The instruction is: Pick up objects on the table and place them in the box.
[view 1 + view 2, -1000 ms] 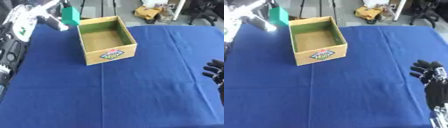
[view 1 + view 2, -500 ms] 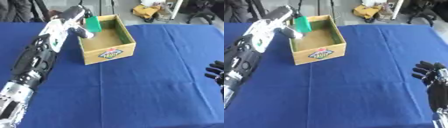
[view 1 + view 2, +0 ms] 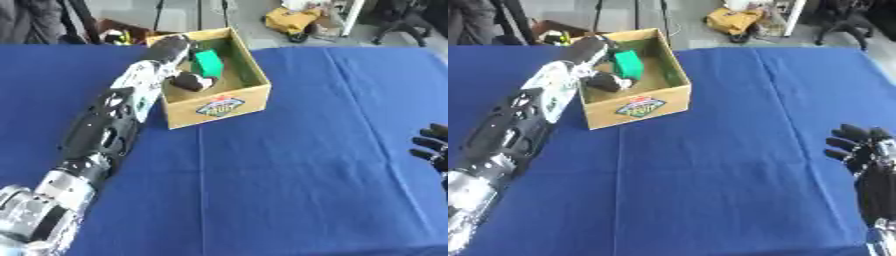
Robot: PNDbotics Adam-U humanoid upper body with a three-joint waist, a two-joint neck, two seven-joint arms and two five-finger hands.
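Step in hand: placing. The left hand (image 3: 191, 80) reaches over the near-left wall of the box (image 3: 238, 95) and lets go of a green block (image 3: 208, 63) inside the box's opening; the fingers are already opened, so the hand is judged to be releasing it. The block stands tilted, above or against the box floor (which of the two cannot be told).

Next move, as judged: let the block settle onto the floor of the box, then draw the arm back up and over the wall without catching the cardboard rim, which sits just beside the wrist.

Count:
- Box: one, open-topped cardboard, coloured label on its near face, standing on the far left-centre of the tabletop (image 3: 306, 165).
- Green block: one, within the box, by the left hand.
- Other loose objects on the blue tabletop: none seen in either view, so this looks like the last item to go in.
- Robot hands: two. The right hand (image 3: 864, 152) rests idle at the lower right edge, fingers up and relaxed, holding nothing, well apart from the box.
- Left arm: one, stretching from the lower left corner to the box.
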